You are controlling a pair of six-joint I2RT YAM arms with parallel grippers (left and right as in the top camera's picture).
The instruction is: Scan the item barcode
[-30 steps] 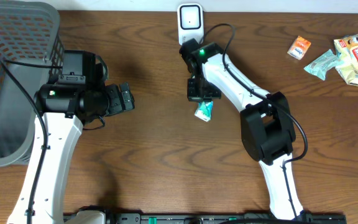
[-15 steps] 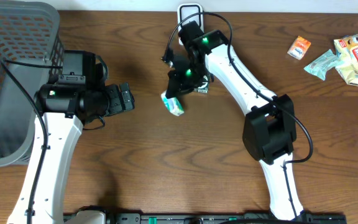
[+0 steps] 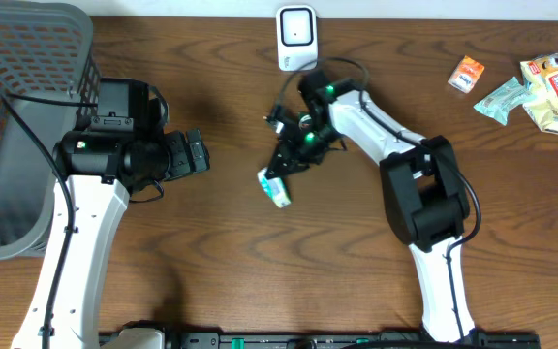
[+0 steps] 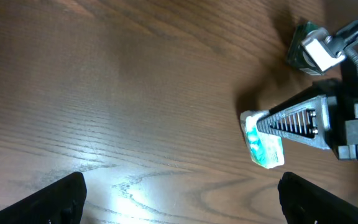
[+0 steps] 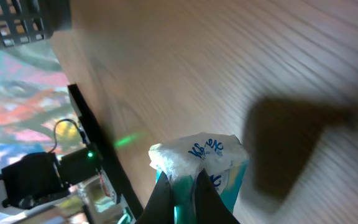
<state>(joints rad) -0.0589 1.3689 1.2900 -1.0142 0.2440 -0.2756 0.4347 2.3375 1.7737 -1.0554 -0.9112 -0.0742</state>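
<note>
Wide and empty, the left jaws hang near the basket [image 3: 27,58]; the right jaws are pinched tight on a small white-and-teal packet [image 3: 276,187] mid-frame, seemingly lifted off the tabletop [image 3: 211,271].
Step in hand, as I judge it: setting the packet down on the table, away from the scanner [image 3: 296,37] at top centre, which is well apart from it. The packet's long axis runs diagonally from upper left to lower right, gripped at the upper end, with the free end pointing away from the scanner. Next it needs releasing onto the tabletop.
</note>
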